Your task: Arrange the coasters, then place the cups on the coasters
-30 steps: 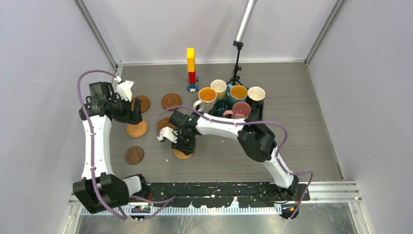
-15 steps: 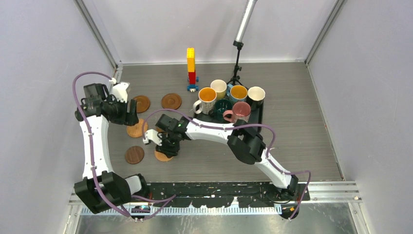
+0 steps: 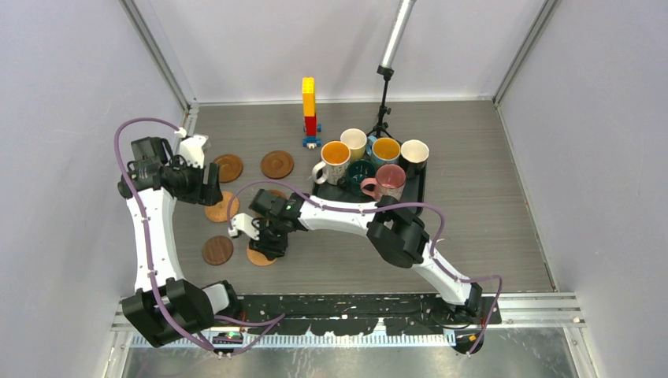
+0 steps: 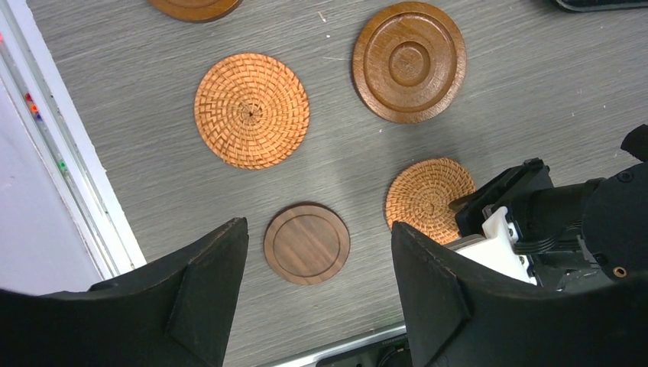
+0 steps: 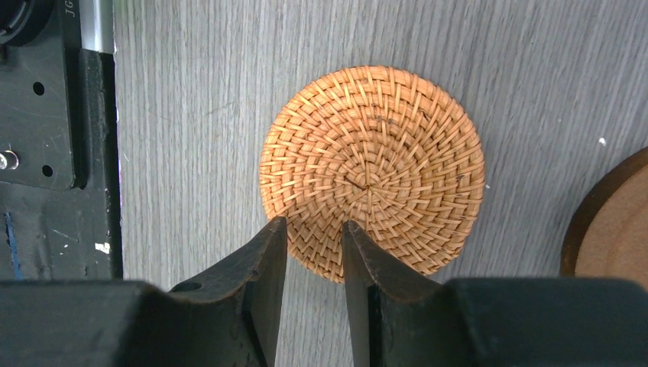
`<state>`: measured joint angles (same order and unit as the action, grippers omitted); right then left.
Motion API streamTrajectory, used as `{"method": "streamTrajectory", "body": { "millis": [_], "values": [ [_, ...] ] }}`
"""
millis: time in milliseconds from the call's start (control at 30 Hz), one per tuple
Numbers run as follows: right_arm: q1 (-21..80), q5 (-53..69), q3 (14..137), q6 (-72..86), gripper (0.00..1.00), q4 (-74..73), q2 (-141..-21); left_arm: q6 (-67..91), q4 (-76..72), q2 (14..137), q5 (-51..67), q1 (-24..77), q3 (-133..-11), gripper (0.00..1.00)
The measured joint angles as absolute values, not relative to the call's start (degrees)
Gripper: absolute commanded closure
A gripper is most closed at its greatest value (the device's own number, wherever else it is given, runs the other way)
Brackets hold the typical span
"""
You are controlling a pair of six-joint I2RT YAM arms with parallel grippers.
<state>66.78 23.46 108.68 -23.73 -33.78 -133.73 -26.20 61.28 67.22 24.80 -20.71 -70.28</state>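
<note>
Left pincer hangs open above the coasters. The right pincer, nearly closed with its tips on the tan woven coaster, has slid it leftward along the bench to lie near the dark coaster. Arranging seems nearly done. The mugs wait on the black tray, far right.

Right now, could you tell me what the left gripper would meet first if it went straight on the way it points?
Most likely the dark brown coaster, framed by the open left gripper in its wrist view, though depth is unclear.
</note>
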Motion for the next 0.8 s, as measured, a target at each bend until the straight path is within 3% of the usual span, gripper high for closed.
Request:
{"method": "streamTrajectory", "body": {
  "millis": [433, 600, 700, 800],
  "values": [
    [65.5, 19.3, 107.7, -16.8, 0.45, -29.9, -131.3, -26.1, 61.2, 67.4, 26.2, -20.7, -70.3, 0.23],
    [64.5, 18.5, 107.7, -14.5, 0.33, -27.5, -127.2, -26.0, 61.3, 68.8, 26.7, -20.7, -71.9, 0.15],
    [63.5, 18.5, 107.7, -13.1, 0.27, -26.3, -124.5, -26.0, 61.2, 69.5, 26.7, -20.8, -72.8, 0.01],
    [62.4, 18.2, 107.7, -11.9, 0.23, -25.7, -122.3, -25.8, 61.6, 69.9, 26.7, -20.8, -74.1, 0.00]
  ]
}}
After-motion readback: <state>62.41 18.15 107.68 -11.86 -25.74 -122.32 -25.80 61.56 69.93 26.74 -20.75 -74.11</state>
